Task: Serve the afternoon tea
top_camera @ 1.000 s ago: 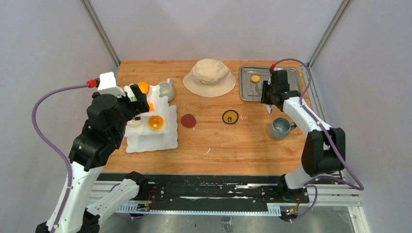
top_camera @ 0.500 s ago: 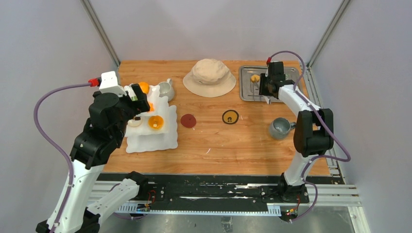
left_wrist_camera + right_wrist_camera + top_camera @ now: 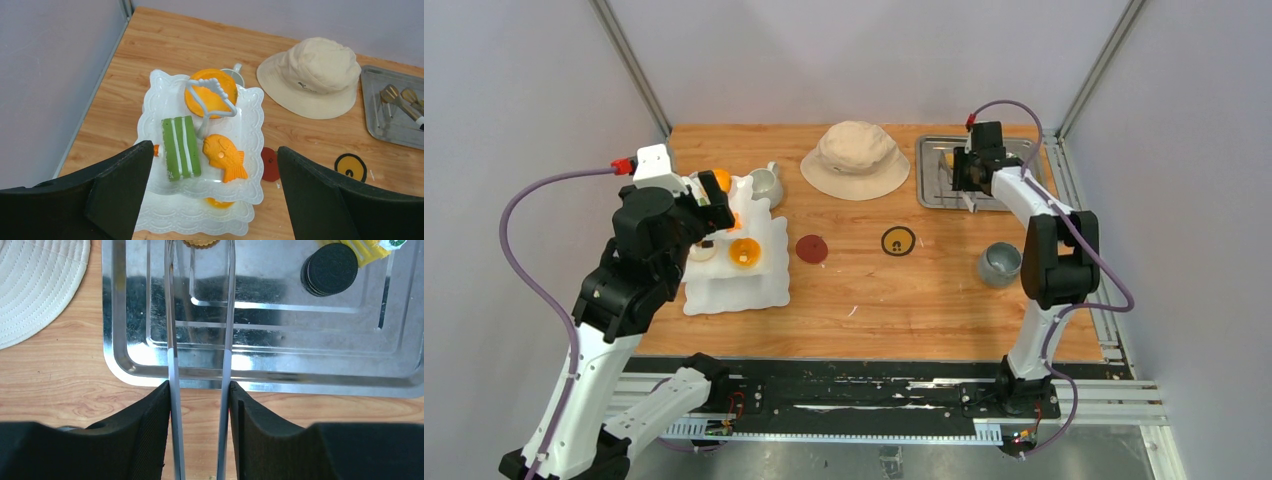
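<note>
The white three-tier stand (image 3: 734, 288) stands at the table's left. Its top tier (image 3: 250, 125) carries a green striped cake (image 3: 181, 147), an orange fish pastry (image 3: 225, 157) and a round orange pastry (image 3: 210, 92). My left gripper (image 3: 215, 147) hovers open above that tier, empty. A white mug (image 3: 766, 185) sits behind the stand, and a grey mug (image 3: 1000, 264) stands at the right. My right gripper (image 3: 200, 385) is shut on the metal tongs (image 3: 172, 340). Their tips straddle an orange pastry (image 3: 201, 242) in the steel tray (image 3: 300, 355).
A beige bucket hat (image 3: 856, 158) lies at the back centre, beside the tray. A black cookie stack (image 3: 330, 269) and a yellow piece (image 3: 370, 250) sit in the tray. A red coaster (image 3: 812, 248) and a yellow-black coaster (image 3: 898, 241) lie mid-table.
My right arm has carried the tongs away from the grey mug toward the back, over the tray, and the tongs' arms have spread wider. The left arm has barely moved.
</note>
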`<state>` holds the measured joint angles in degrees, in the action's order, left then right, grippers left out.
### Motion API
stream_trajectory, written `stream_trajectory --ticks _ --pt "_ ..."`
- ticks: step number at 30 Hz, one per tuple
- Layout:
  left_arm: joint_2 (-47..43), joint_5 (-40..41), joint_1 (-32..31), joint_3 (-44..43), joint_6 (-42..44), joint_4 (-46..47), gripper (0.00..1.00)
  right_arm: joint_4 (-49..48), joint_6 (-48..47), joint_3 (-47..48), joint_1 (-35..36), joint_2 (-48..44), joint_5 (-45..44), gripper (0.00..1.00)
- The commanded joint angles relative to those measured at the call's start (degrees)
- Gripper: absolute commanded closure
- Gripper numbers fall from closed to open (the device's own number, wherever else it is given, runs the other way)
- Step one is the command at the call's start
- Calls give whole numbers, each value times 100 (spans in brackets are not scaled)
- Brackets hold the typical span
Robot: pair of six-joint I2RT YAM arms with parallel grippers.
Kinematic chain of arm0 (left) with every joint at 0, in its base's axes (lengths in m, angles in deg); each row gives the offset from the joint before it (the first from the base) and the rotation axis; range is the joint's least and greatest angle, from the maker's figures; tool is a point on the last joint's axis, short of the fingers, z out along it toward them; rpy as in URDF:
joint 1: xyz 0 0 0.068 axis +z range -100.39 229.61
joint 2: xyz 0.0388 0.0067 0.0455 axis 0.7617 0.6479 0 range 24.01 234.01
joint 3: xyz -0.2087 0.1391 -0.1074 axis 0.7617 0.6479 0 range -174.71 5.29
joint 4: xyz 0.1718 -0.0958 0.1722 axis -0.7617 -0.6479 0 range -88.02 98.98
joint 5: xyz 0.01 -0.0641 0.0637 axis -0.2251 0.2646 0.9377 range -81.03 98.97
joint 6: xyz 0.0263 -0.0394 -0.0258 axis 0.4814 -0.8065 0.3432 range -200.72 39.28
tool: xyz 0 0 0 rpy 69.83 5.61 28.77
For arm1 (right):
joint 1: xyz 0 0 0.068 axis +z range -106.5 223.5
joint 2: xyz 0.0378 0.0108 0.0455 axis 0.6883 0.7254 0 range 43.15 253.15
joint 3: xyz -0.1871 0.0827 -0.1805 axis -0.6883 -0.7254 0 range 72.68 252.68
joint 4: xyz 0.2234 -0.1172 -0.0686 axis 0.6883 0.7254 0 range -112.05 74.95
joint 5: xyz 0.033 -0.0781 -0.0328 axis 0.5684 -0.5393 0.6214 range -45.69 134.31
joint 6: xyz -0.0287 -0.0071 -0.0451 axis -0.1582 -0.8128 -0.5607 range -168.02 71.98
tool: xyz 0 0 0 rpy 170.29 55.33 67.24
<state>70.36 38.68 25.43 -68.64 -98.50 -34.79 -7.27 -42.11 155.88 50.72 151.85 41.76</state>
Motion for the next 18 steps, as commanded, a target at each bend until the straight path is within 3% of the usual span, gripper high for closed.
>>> stream_trajectory --ticks 1,3,11,18 --pt "-12 90 -34 -183 16 151 2 -101 -159 369 -84 151 14 56" --pt "-12 88 -40 -183 4 154 2 -81 -178 411 -84 177 13 58" --pt "-1 45 -34 -197 -5 141 2 98 -159 318 -83 -209 -29 84" --pt "-58 19 -40 -185 -22 140 2 155 156 -528 -81 -1411 -5 91"
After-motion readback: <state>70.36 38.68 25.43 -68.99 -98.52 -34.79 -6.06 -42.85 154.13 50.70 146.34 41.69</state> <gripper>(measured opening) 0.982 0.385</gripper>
